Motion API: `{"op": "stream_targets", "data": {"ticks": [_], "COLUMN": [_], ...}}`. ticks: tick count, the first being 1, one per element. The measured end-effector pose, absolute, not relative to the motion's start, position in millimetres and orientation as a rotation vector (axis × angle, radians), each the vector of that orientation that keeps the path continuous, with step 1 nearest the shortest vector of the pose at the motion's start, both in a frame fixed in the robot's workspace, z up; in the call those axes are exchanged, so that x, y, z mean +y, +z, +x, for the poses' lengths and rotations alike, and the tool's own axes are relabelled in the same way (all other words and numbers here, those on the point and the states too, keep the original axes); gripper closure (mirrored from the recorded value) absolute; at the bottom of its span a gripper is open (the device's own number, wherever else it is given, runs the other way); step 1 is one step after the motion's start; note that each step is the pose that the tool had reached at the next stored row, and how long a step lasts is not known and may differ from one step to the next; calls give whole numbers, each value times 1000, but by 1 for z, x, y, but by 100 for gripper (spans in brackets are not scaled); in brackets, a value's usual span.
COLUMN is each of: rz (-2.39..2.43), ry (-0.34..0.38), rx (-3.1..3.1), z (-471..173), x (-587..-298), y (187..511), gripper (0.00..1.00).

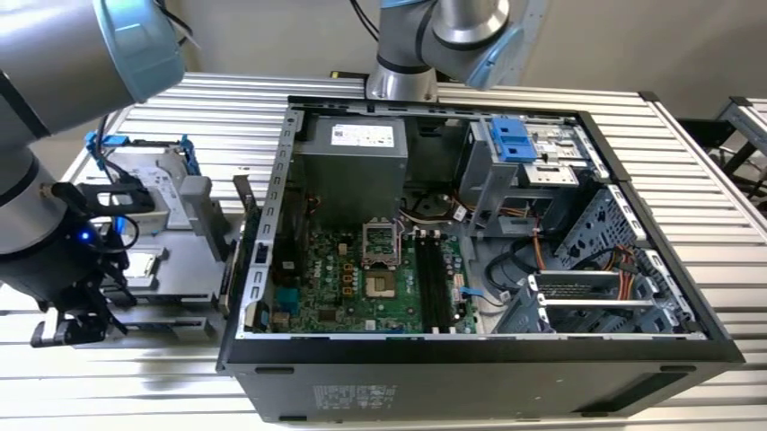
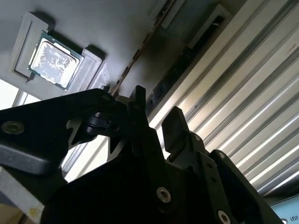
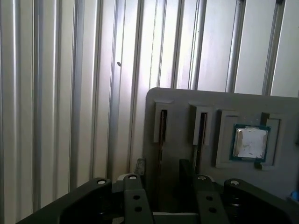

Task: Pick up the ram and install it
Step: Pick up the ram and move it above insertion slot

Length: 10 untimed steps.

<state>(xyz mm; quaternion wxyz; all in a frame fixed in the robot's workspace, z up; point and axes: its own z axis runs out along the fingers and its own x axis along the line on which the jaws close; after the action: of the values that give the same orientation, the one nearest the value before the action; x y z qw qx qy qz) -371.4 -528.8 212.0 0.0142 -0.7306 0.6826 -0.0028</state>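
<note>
A table [image 1: 671,153] made of long silver metal strips is seen, with grooves between the strips, and bright light is thrown back from it. A plain pale wall [image 1: 276,36] is seen behind the table.

A flat grey holder [image 3: 187,100] is laid on the table. Close to the grey holder, on the exterior view's right of it, a big open computer case [image 1: 480,359] is laid on its side. A green board [image 1: 348,287] is seen inside the case.

A small square silver chip [image 3: 251,142] is kept in a pocket of the grey holder. The ram [image 2: 134,57] is stood on its thin edge in a narrow slot of the grey holder, so only a thin line of it is shown. A second slot [image 3: 202,128] is cut just beside that one. What is in it cannot be told.

The black gripper [image 3: 161,167] is held right over the grey holder, at the ram's slot. Its two fingers [image 2: 175,121] are spread apart and nothing is gripped. The ram is lined up with the gap between them. Whether it is touched cannot be told.
</note>
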Motion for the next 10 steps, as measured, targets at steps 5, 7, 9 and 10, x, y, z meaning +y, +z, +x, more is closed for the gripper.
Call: {"op": "stream_targets", "data": {"ticks": [5,7,9,10], "rz": [-2275,-2275,-2275,-2276], "ry": [-9,-9,-9,-10], "rx": [2125,2125,2126,2126], "z": [-371,-371,-371,-371], "x": [-528,-527,-526,-526], "y": [206,202,199,197], "gripper": [0,0,0,0]}}
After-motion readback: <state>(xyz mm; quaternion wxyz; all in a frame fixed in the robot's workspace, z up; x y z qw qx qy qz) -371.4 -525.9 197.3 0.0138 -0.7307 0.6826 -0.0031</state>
